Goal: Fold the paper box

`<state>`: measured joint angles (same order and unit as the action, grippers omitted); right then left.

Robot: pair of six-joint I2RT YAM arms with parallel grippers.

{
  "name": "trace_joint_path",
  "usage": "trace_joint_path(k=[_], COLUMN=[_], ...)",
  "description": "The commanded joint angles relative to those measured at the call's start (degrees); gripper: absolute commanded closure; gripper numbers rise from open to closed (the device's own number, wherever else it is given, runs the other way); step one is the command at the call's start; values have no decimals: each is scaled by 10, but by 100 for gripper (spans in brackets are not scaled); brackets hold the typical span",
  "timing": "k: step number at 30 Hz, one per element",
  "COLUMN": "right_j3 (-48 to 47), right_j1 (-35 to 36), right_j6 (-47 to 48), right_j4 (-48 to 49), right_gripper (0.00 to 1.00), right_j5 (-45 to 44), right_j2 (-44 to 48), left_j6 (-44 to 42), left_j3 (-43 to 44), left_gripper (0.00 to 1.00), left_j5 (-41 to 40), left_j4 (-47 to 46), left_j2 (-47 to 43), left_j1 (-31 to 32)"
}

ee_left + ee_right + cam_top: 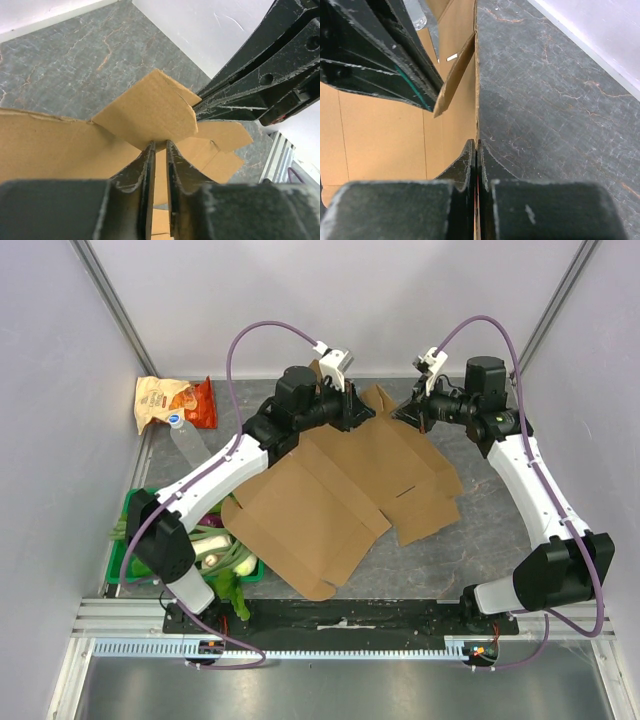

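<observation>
The paper box [330, 510] is an unfolded brown cardboard sheet, its far end held up well above the grey table. My left gripper [352, 410] reaches over its far edge. In the left wrist view its jaws [160, 144] stand a narrow slit apart, opening at the lower edge of a raised flap [145, 112]. My right gripper [412, 412] is at the far right corner. In the right wrist view it [476, 142] is shut on the cardboard's edge, which runs edge-on straight into the jaws. The raised flap [455, 70] leans against the left fingers [380, 50].
An orange-and-tan snack bag [175, 405] lies in the back left corner. A green crate [252, 570] with vegetables [215, 550] sits at the near left, under the left arm. White walls close in on three sides. Bare table [500, 540] shows right of the box.
</observation>
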<state>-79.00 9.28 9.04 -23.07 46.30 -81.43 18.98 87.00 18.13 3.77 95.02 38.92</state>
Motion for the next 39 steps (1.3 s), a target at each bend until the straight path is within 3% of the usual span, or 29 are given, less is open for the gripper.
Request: trace_joint_path(k=[1,4,7,11,15,20,23,28,34,39], right_j3=[-12,-9,-9,-11,-17,-18,-19,-17,-20,-22], right_j1=[3,3,3,5,4,4,4,5,4,5], right_j6=[0,-2,-4,-5,-2,8,7,8,12,12], right_j4=[36,36,36,37,31,23,21,18,14,14], right_gripper=[100,100,100,100,100,100,100,100,100,100], right_j5=[-2,-2,5,13,8,12,27,39,40,43], right_j2=[22,29,31,33,30,35,34,35,36,32], left_j6=[-7,-64,-101,-120,-97,-138,-186,-240,-297,-314], left_j3=[-13,-71,-190,-299,-319,-313,-261,-216,-192,-146], left_gripper=[74,59,40,22,19,17,23,22,23,20], left_j5=[-8,-68,-119,-126,-73,-51,-49,29,37,101], left_j4=[-18,18,37,28,18,-28,8,19,67,128], left_j2=[-69,-154,-241,-322,-309,-248,-192,-153,-139,-102], left_j1=[1,-2,-16,-52,-130,-161,-173,-189,-192,-228])
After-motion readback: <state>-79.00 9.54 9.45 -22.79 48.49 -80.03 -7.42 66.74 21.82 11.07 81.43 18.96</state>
